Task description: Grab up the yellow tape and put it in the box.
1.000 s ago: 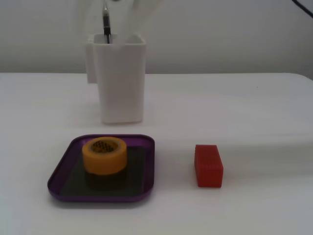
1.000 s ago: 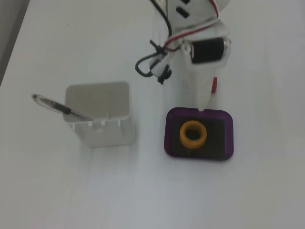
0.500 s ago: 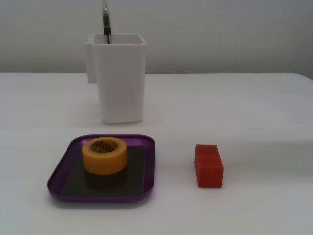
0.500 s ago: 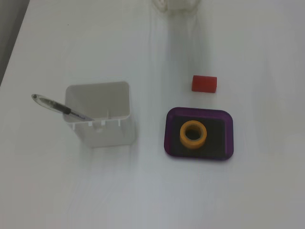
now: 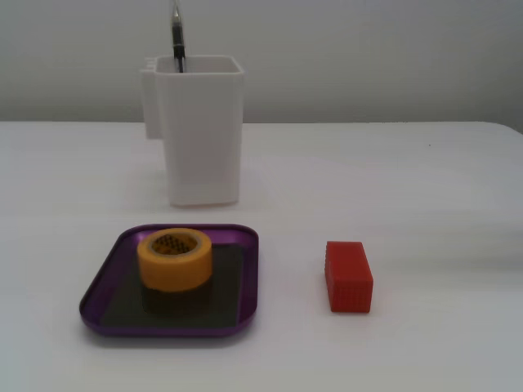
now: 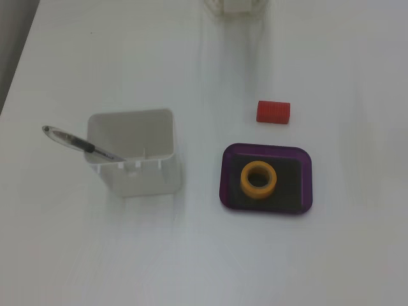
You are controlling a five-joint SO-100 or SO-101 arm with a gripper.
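The yellow tape (image 5: 174, 259) is a thick yellow-orange ring lying flat on the dark floor of the box (image 5: 98, 296), a shallow shiny purple tray with rounded corners. In the other fixed view the tape (image 6: 258, 179) sits near the middle of the box (image 6: 306, 182), its centre hole facing up. Only that view shows any part of the gripper, at the top edge.
A tall white plastic container (image 5: 203, 131) with a pen (image 6: 80, 144) in it stands behind the tray. A red rectangular block (image 5: 349, 275) lies on the white table beside the tray, also seen from above (image 6: 273, 111). Part of the gripper shows at the top edge.
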